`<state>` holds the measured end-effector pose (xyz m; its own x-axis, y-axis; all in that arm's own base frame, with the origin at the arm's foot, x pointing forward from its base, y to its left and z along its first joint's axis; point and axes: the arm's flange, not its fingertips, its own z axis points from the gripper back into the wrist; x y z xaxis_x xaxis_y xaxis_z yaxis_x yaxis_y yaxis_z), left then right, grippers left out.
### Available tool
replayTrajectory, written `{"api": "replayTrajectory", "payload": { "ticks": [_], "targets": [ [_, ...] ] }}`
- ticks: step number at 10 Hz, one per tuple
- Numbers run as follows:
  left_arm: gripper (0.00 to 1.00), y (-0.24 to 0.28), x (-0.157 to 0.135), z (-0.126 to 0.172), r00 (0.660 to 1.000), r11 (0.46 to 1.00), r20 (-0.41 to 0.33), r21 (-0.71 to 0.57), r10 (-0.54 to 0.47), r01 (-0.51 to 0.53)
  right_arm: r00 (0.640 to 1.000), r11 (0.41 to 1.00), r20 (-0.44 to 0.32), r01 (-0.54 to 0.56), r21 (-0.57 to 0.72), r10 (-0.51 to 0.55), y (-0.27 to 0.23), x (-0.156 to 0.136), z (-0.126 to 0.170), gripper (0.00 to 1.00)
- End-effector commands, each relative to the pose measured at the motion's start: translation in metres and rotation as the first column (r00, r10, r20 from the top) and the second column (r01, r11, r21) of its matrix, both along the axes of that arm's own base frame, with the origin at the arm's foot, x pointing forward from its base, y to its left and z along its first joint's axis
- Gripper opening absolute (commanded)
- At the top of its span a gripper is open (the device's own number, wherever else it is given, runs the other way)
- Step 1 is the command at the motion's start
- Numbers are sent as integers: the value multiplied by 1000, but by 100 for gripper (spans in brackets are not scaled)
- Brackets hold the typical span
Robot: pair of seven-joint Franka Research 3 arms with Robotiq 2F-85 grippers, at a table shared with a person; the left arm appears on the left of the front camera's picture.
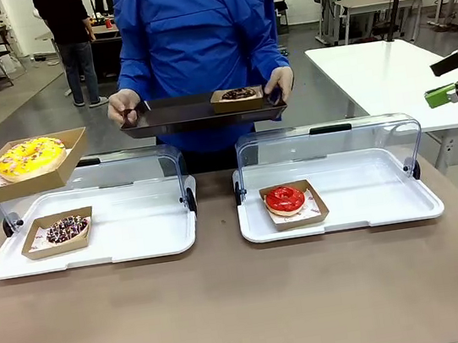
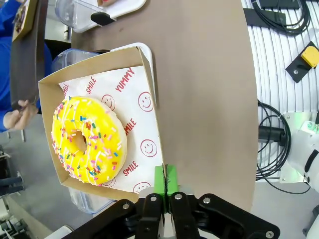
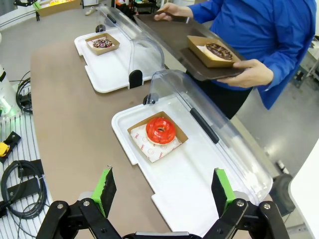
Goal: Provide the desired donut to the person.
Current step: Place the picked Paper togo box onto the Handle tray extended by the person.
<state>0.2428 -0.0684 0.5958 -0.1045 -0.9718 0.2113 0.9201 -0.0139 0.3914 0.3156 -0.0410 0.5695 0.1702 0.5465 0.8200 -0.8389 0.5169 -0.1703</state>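
Left claw (image 2: 167,185) was clamped on the edge of a cardboard box (image 2: 89,64) with the yellow sprinkled donut (image 2: 87,141), up in the air over the far left corner of the left white tray (image 1: 136,236). Right claw (image 3: 164,191) hung with jaws wide apart, holding nothing, in the air off to the right of the right white tray (image 3: 199,184). Person (image 1: 191,23) at the far side held a dark tray (image 1: 179,117) with a chocolate donut (image 1: 239,94).

"smile", "yummy", red on liner paper (image 2: 135,112)
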Motion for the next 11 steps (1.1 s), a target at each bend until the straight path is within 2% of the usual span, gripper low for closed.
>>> {"api": "replayTrajectory", "payload": {
  "ticks": [1,11],
  "targets": [
    [0,1,-2,-2,1000,1000,5,-5,12,-12,1000,1000,3,-8,12,8,0,0,0,100],
    [0,1,-2,-2,1000,1000,5,-5,12,-12,1000,1000,3,-8,12,8,0,0,0,100]
  ]
}}
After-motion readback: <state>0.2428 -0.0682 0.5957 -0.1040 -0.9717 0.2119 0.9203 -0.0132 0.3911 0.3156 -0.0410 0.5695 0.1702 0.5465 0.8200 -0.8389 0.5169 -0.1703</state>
